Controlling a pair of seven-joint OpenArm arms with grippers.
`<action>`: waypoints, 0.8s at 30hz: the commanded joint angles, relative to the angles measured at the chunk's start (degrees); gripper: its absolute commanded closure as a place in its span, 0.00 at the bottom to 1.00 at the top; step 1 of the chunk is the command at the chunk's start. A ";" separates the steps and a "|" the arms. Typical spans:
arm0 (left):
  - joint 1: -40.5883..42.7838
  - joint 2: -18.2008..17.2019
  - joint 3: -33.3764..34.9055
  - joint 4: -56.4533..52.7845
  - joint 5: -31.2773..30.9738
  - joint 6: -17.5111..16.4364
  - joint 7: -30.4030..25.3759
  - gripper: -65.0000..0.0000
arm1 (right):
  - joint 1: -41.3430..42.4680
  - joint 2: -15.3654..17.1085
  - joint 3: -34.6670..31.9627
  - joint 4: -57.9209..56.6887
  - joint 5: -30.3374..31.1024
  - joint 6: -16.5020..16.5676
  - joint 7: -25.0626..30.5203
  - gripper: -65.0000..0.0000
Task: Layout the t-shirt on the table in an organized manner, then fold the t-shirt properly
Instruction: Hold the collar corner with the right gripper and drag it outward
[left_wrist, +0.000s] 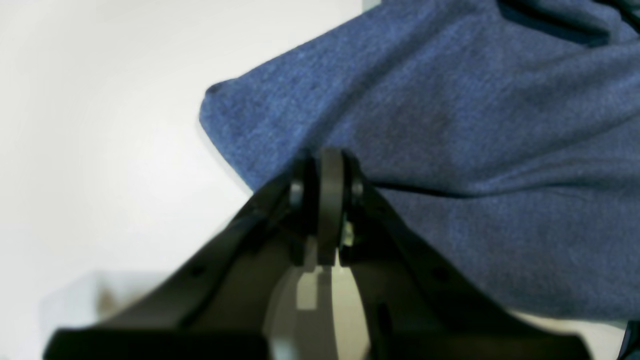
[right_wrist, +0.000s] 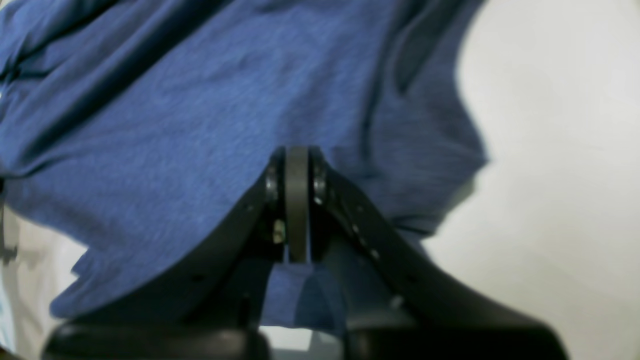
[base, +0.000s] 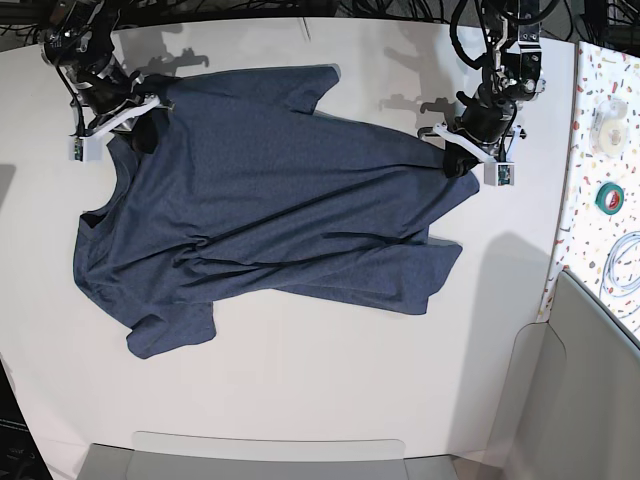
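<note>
The dark blue t-shirt (base: 270, 210) lies spread and wrinkled on the white table (base: 300, 380), plain side up, with its neck end toward the left in the base view. My left gripper (base: 462, 158) is shut on the shirt's right-hand edge. The left wrist view shows its tips (left_wrist: 331, 160) pinched together against blue cloth (left_wrist: 450, 125). At the shirt's upper left corner my right gripper (base: 140, 118) is shut above the fabric. In the right wrist view its closed tips (right_wrist: 297, 155) hover over the cloth (right_wrist: 175, 125), with bare table (right_wrist: 560, 150) to the right.
A speckled strip (base: 600, 60) runs along the right side, carrying a green tape roll (base: 610, 193), a white roll (base: 608, 120) and a coiled cable (base: 620, 265). Translucent bins sit at the bottom edge (base: 270, 455) and lower right (base: 590, 380). Cables hang at the top.
</note>
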 joint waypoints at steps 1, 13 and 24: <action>1.78 -0.15 0.27 -1.95 3.18 2.92 9.30 0.94 | 0.48 0.36 -1.03 1.09 0.99 0.62 1.56 1.00; 1.78 -0.15 0.19 -1.95 3.18 2.92 9.30 0.94 | 3.12 1.06 -0.77 -0.85 -15.28 -1.67 1.73 1.00; 1.60 -0.15 0.19 -1.95 3.18 2.92 9.30 0.94 | 7.60 4.75 9.34 -6.82 -34.53 -1.67 1.73 1.00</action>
